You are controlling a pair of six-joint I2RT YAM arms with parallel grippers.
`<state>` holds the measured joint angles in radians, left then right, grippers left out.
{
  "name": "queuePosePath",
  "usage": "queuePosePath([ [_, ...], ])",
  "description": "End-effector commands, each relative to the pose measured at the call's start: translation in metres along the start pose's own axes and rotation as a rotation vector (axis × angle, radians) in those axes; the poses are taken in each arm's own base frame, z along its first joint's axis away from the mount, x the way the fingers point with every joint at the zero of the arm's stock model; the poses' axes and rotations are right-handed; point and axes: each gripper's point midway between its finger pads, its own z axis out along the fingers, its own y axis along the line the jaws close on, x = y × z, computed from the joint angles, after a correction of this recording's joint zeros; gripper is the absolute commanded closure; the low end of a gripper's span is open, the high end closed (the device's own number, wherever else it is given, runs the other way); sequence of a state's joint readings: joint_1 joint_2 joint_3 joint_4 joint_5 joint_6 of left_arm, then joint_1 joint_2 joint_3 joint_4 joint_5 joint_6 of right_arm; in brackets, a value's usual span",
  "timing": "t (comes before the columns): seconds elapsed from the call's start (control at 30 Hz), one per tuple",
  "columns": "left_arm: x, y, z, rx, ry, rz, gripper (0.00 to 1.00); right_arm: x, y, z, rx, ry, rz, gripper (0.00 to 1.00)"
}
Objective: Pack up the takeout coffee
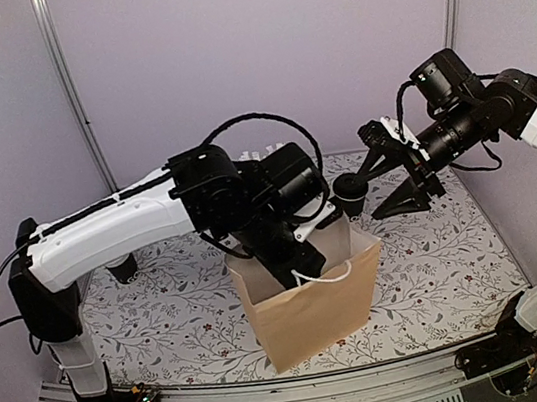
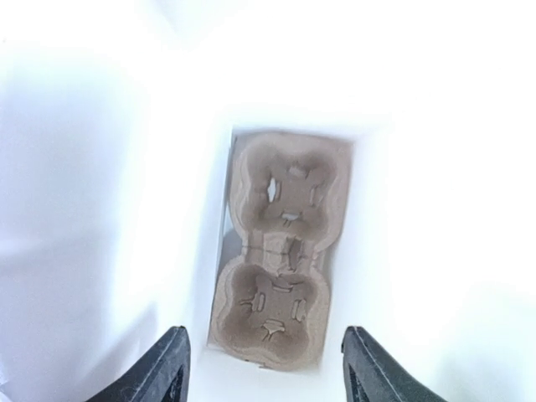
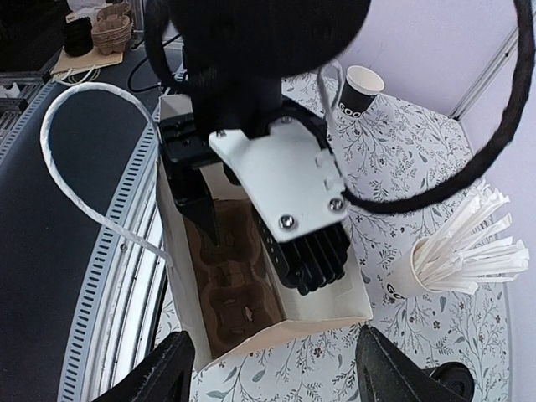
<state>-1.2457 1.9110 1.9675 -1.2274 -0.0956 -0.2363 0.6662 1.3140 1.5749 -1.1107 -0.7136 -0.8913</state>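
One small black cup (image 3: 361, 90) is what I look at first. It has a white rim, it is white inside, and it has white letters on its side. Its top is open. It stands upright on the flowery surface (image 1: 440, 266), outside the bag and past the bag's far end in my right wrist view.

The brown paper bag (image 1: 310, 306) stands open in the middle of the surface. It is white inside and has white string handles. At the bottom of the bag lies a brown pulp cup carrier (image 2: 276, 251), and I can see two cup wells in it.

My left fingers (image 2: 172, 368) are down in the bag's mouth, above the carrier, part open and holding nothing. My right fingers (image 3: 172, 368) are part open too, holding nothing, up in the air near the bag.

A white cup (image 3: 410, 276) near the bag is full of paper-wrapped straws (image 3: 469, 243).
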Motion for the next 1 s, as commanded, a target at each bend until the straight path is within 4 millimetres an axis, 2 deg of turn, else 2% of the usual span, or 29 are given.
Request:
queuePosePath([
  [0.0,-0.02,0.0,-0.063,0.032,-0.167,0.014,0.36,0.003,-0.004,0.008,-0.014,-0.018,0.031,0.31],
  [0.07,-0.024,0.0,-0.078,0.062,-0.212,0.01,0.36,0.006,-0.005,0.012,-0.024,-0.015,0.045,0.31],
  [0.23,-0.026,0.009,-0.1,0.049,-0.243,0.0,0.38,0.007,-0.008,0.016,-0.03,-0.01,0.058,0.31],
  [0.37,-0.034,0.014,-0.141,0.063,-0.363,-0.004,0.39,0.007,-0.009,0.016,-0.03,-0.009,0.067,0.31],
  [0.43,-0.034,0.014,-0.149,0.106,-0.4,-0.01,0.39,0.008,-0.009,0.017,-0.032,-0.008,0.072,0.31],
  [0.63,-0.028,0.026,-0.122,0.102,-0.366,-0.032,0.4,0.008,-0.008,0.018,-0.045,-0.017,0.078,0.31],
  [0.8,-0.03,0.043,-0.105,0.075,-0.352,-0.057,0.4,0.006,-0.006,0.019,-0.057,-0.026,0.079,0.31],
  [0.97,-0.033,0.066,-0.087,0.118,-0.318,-0.159,0.4,0.001,-0.003,0.024,-0.108,-0.066,0.091,0.32],
])
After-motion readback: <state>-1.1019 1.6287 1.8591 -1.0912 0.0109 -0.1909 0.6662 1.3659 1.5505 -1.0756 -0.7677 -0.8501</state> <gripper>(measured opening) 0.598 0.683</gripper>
